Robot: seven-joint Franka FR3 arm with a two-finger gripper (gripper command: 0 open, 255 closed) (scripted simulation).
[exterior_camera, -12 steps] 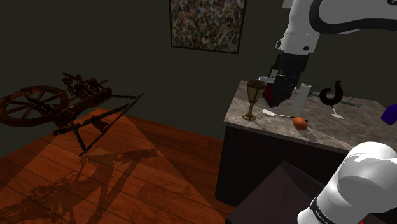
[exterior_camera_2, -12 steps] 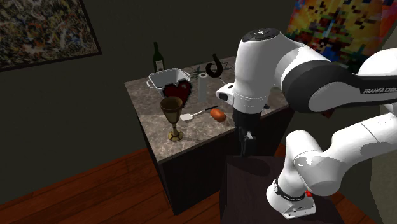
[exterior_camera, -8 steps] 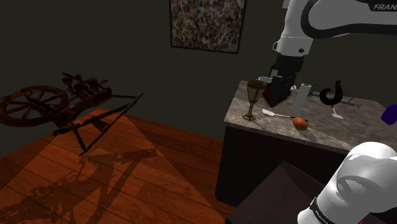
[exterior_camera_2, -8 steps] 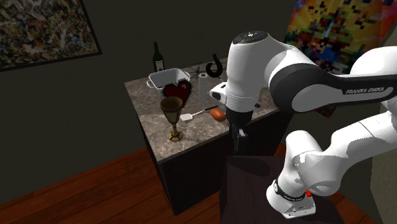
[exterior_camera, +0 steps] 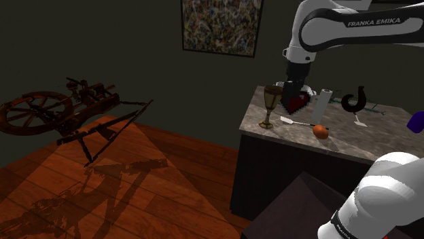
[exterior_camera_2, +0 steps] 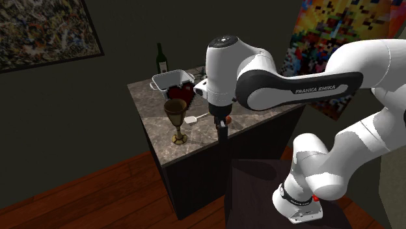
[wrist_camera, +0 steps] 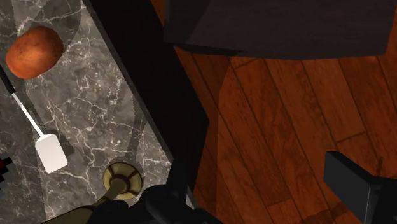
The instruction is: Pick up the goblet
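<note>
Wrist view showed my gripper (wrist_camera: 254,184) empty, fingers apart, above the counter (wrist_camera: 83,108) edge. The goblet (wrist_camera: 121,180) stood upright near that edge, just outside one finger (not between them). I judged this the approach: next I had to shift over and straddle its stem.

- One goblet (exterior_camera_2: 175,119)
- One wine bottle (exterior_camera_2: 161,60)
- One white pot (exterior_camera_2: 159,83)
- One white spatula (wrist_camera: 49,151)
- One orange-brown ball (wrist_camera: 35,52)
- One paper roll (exterior_camera: 323,103)
- One black hook (exterior_camera: 353,100)
- One red heart-shaped thing (exterior_camera_2: 183,94)
- One spinning wheel (exterior_camera: 41,112)
- Two paintings: a speckled painting (exterior_camera_2: 45,29), a bright painting (exterior_camera_2: 322,29)
- One marble counter (wrist_camera: 95,114)
</note>
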